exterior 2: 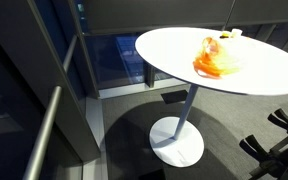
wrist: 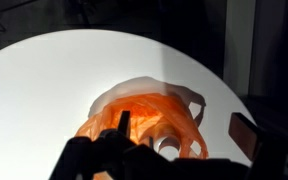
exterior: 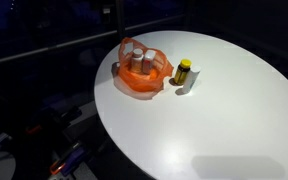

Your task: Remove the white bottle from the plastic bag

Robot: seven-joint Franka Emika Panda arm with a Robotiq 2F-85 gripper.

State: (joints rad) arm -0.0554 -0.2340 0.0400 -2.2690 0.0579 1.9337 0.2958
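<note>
The gripper [wrist: 159, 158] is hovering over the orange plastic bag [wrist: 134, 115]. Its fingers [wrist: 89, 158] are spread wide open and touching nothing. The white bottle [wrist: 170, 143] is sitting inside the bag, just ahead of the fingertips.

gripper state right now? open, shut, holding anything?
Gripper: open, holding nothing, above the orange plastic bag.

Thin translucent orange plastic bag [wrist: 144, 118], crinkled; table [exterior: 224, 110] smooth, matt white.
</note>
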